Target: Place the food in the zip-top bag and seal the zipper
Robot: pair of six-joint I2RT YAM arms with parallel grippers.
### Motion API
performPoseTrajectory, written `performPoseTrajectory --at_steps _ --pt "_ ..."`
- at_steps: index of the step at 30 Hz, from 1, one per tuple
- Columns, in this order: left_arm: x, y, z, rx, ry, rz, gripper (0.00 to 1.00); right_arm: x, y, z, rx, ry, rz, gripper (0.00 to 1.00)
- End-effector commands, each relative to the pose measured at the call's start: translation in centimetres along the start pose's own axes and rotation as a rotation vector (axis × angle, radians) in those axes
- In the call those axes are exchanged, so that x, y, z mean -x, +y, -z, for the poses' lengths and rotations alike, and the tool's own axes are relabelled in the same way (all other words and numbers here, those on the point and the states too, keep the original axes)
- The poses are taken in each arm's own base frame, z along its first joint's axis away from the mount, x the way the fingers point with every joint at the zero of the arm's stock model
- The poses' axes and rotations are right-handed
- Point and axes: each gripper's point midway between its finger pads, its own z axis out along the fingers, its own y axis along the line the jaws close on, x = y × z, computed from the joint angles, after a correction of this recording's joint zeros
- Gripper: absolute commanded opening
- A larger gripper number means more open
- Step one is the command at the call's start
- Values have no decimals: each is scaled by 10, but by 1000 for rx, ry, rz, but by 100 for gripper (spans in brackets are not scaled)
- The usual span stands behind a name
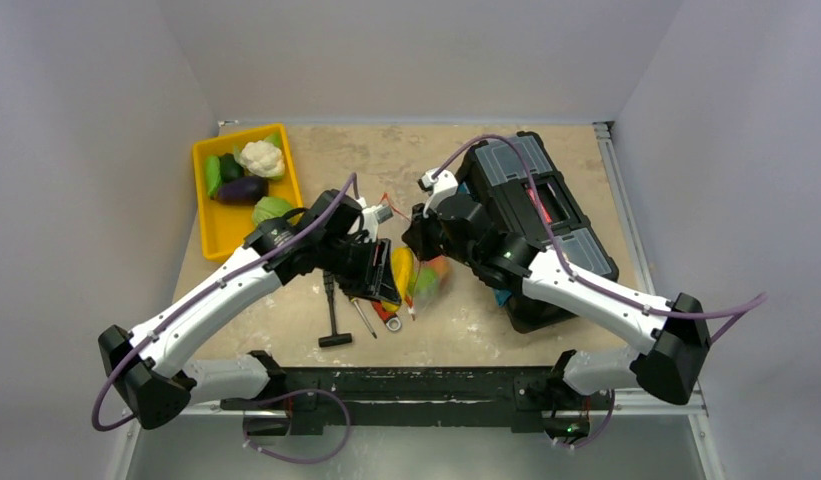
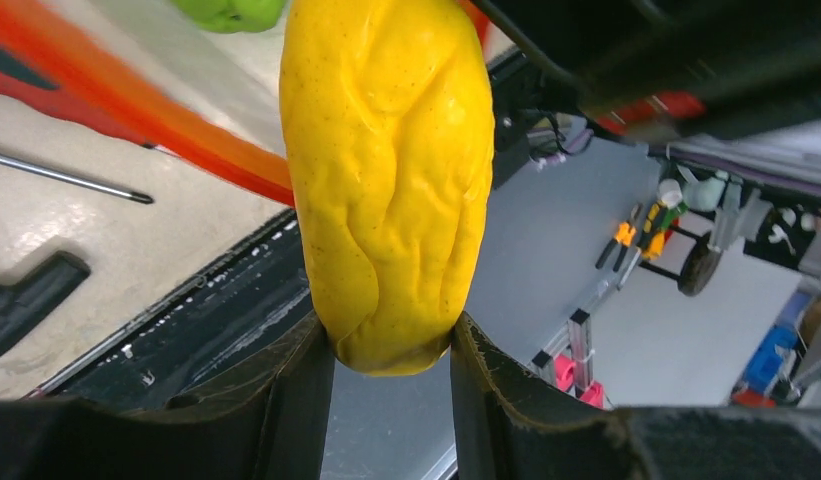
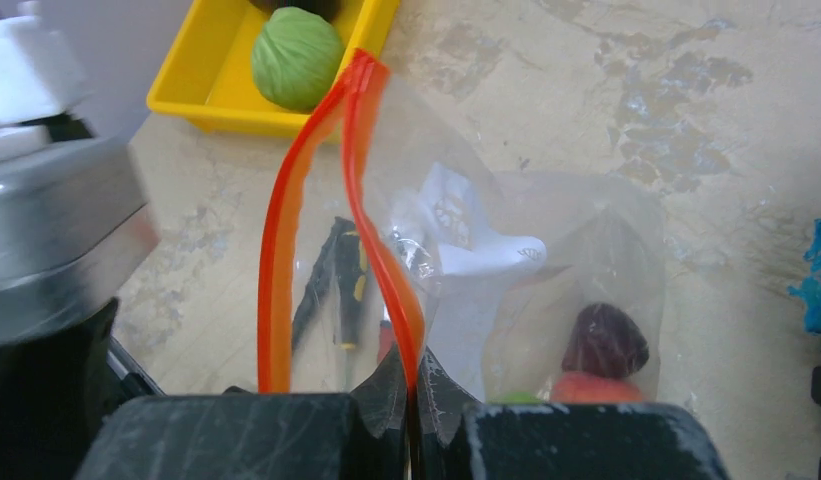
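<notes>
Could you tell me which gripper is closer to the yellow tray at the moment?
Left. The left gripper, holding a yellow piece, is just right of the yellow tray's near corner; the right gripper, pinching the red strip of the bag, sits farther right, beside the toolbox.

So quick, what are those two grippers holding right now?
Left gripper: closed on a yellow toy food piece.
Right gripper: closed on the red-orange zipper edge of the clear bag.

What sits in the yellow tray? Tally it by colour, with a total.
In the yellow tray:
White: 1, the cauliflower
Purple: 1, the eggplant
Green: 3, the cabbage, a light piece, a dark piece
Total: 5
</notes>
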Motion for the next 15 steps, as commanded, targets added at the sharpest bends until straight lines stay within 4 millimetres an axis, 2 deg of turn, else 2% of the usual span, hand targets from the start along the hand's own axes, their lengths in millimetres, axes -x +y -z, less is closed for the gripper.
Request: performPoseTrajectory --at_steps 1,6,11,15 --pt "19 9 2 102 -61 43 0 33 10 23 37 -129 7 0" --pt "28 21 2 117 -105 102 0 34 20 36 91 -147 22 0" --pt "41 5 2 -12 -122 135 0 25 32 37 157 -127 31 0" --pt "49 -3 -6 -50 -99 168 0 20 38 36 175 -116 39 0"
